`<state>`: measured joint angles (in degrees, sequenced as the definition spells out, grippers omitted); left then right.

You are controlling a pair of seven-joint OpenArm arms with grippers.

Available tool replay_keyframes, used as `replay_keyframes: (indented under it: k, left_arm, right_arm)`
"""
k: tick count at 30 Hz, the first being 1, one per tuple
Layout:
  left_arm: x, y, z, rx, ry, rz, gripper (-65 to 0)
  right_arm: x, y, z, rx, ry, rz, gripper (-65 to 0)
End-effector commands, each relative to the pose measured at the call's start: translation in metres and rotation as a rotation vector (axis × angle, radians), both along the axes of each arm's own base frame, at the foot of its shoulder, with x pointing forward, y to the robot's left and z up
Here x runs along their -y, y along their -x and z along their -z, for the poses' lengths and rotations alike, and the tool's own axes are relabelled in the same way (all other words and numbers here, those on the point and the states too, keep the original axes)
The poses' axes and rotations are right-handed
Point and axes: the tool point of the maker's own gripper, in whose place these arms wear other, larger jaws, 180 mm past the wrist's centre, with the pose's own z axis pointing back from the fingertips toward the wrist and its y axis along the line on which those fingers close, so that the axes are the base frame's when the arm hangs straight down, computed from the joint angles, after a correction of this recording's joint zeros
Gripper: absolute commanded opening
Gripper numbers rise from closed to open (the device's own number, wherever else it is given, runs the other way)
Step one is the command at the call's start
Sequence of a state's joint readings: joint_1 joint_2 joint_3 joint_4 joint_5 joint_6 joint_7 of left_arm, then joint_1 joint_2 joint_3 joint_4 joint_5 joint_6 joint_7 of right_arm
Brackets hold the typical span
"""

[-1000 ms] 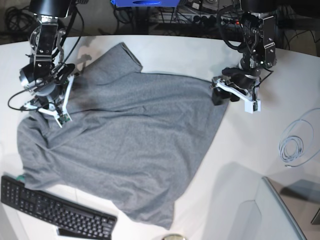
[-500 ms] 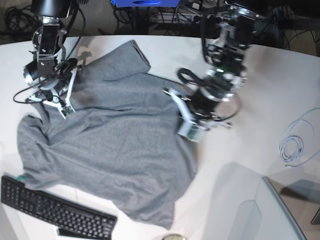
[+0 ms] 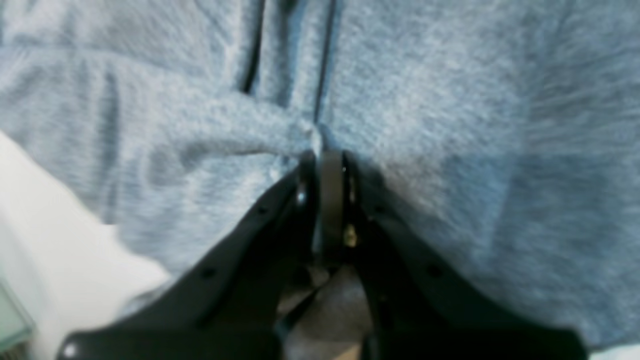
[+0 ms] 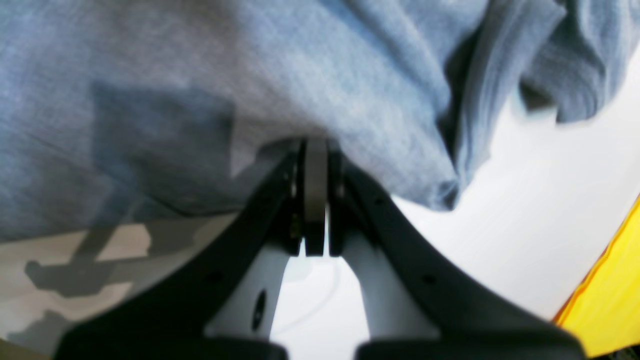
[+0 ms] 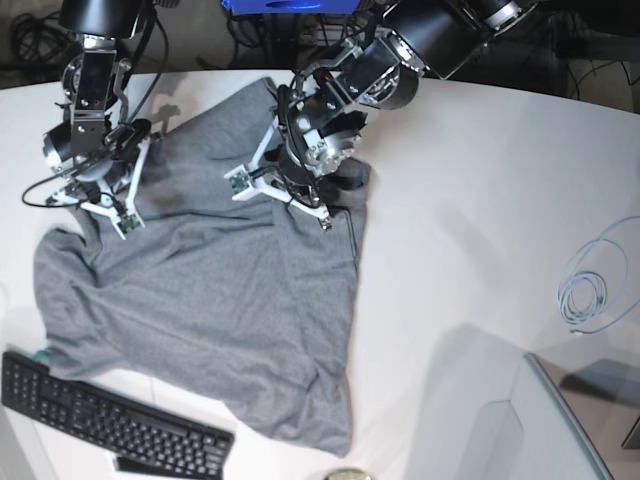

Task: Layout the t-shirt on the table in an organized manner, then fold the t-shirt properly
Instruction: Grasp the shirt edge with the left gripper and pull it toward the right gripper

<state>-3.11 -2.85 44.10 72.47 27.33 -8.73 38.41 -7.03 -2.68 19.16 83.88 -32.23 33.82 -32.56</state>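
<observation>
The grey t-shirt lies rumpled on the white table, its right side folded over onto the body. My left gripper hangs over the shirt's upper middle. In the left wrist view this gripper is shut, with a ridge of the t-shirt pinched at its tips. My right gripper sits at the shirt's upper left corner. Its wrist view shows the jaws shut on a lifted edge of the t-shirt, with bare table below.
A black keyboard lies at the front left, touching the shirt's lower edge. A coiled white cable rests at the right. A pale grey box fills the front right corner. Something yellow shows in the right wrist view.
My left gripper moved from the shirt's right edge to its upper middle and shut; that side now lies folded over the body. The right arm barely moved.
</observation>
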Motion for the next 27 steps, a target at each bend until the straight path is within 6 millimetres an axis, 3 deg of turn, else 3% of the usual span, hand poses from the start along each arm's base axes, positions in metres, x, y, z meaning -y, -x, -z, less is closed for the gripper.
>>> replay_keyframes:
  k: [1, 3, 4, 7, 9, 12, 15, 18, 20, 21, 24, 27]
  left_arm:
    - [0.0, 0.003, -0.001, 0.016, -0.02, 0.002, -65.0]
    - [-0.007, 0.012, 0.002, 0.048, -0.091, 0.034, -65.0]
    - [-0.008, 0.012, -0.002, 0.079, -0.114, 0.049, -59.7]
    - [-0.012, 0.017, -0.021, 0.143, -0.11, 0.05, -36.0]
    - [-0.014, 0.009, -0.046, 0.19, -0.051, -0.001, -19.1]
    - [-0.025, -0.003, -0.081, 0.255, 0.027, -0.095, 0.0]
    - [-0.033, -0.006, -0.097, 0.248, 0.117, -0.183, 0.0]
    - [-0.037, -0.004, -0.095, 0.149, 0.264, -0.295, 0.0]
    - [-0.036, -0.005, -0.092, 0.037, 0.453, -0.419, 0.0]
    - [-0.037, -0.008, -0.093, -0.013, 0.577, -0.49, -2.3]
    - [-0.044, -0.019, -0.096, -0.133, 0.949, -0.701, -20.7]
    - [-0.048, -0.028, -0.092, -0.196, 1.165, -0.831, -32.6]
  right_arm:
    - [0.006, -0.01, -0.009, 0.036, 0.016, 0.004, -64.2]
    - [0.004, -0.011, -0.009, 0.038, 0.016, -0.001, -64.2]
    - [0.004, -0.014, -0.011, 0.044, 0.016, -0.001, -64.2]
    - [0.004, -0.017, -0.012, 0.05, 0.015, -0.001, -64.2]
    - [0.002, -0.018, -0.012, 0.052, 0.012, -0.002, -64.2]
    - [0.002, -0.021, -0.014, 0.058, 0.012, -0.002, -64.2]
    - [0.001, -0.021, -0.014, 0.058, 0.009, -0.002, -64.2]
    - [0.001, -0.021, -0.014, 0.058, 0.009, -0.002, -64.2]
    - [0.001, -0.021, -0.014, 0.058, 0.009, -0.002, -64.2]
    - [0.001, -0.021, -0.014, 0.058, 0.009, -0.002, -64.2]
    - [0.001, -0.02, -0.013, 0.056, 0.009, -0.002, -64.2]
    - [0.001, -0.02, -0.013, 0.056, 0.009, -0.002, -64.2]
